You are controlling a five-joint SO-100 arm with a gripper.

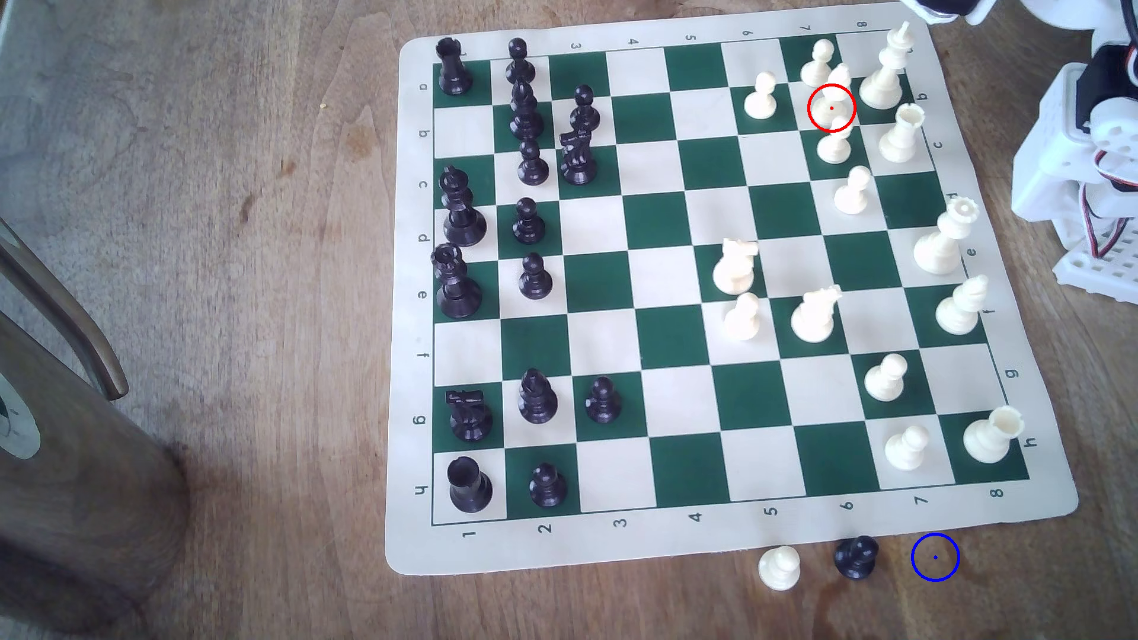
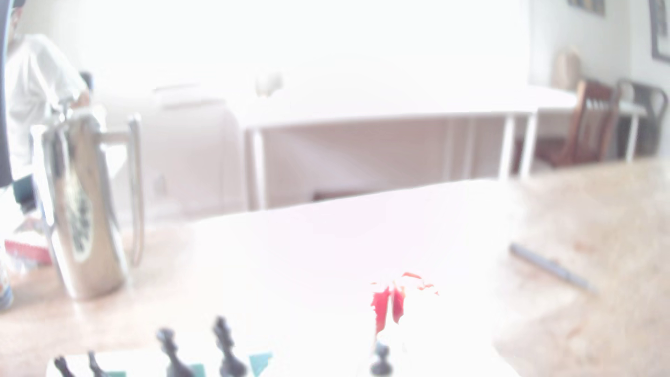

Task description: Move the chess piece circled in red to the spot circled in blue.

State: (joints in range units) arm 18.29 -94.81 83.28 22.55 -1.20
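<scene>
Steel jug [image 1: 74, 443] at the exterior view's far left, well apart from the work; no concern. Next, black pieces [image 1: 529, 166] ranked down the board's [image 1: 677, 320] left side, also out of the path.

Further right, cream and crowded: bishop [image 1: 831, 106] upright inside the red ring, near the board's far right corner, not yet lifted. Hemmed in closely: pawn [image 1: 762, 95] to its left, another pawn [image 1: 821, 60] just behind, a third [image 1: 834, 146] just in front, king [image 1: 887, 68] and rook [image 1: 902, 132] just to the right.

Best done, judging by that crowd: come down from straight above, fingers set across the slim body below the rounded top, aligned along the freer left-right gap rather than toward the pawns front and back. Pinch firmly, since smooth plastic is likely to slip. Lift straight up until clear of the king's cross before travelling.

Then carry toward the near edge, over the cream pieces on the right files, and off the board onto bare desk [image 1: 246, 246]. Blue ring [image 1: 935, 557] there, just right of a spare black pawn [image 1: 856, 557] and a spare cream one [image 1: 779, 567]. Lower onto the centre dot, base flat, release only once settled, keeping off the black pawn.

Furthest right, white arm [image 1: 1084, 154] folded beside the board. Hand spread or pressed together: cannot tell; wrist view washed out by glare
</scene>
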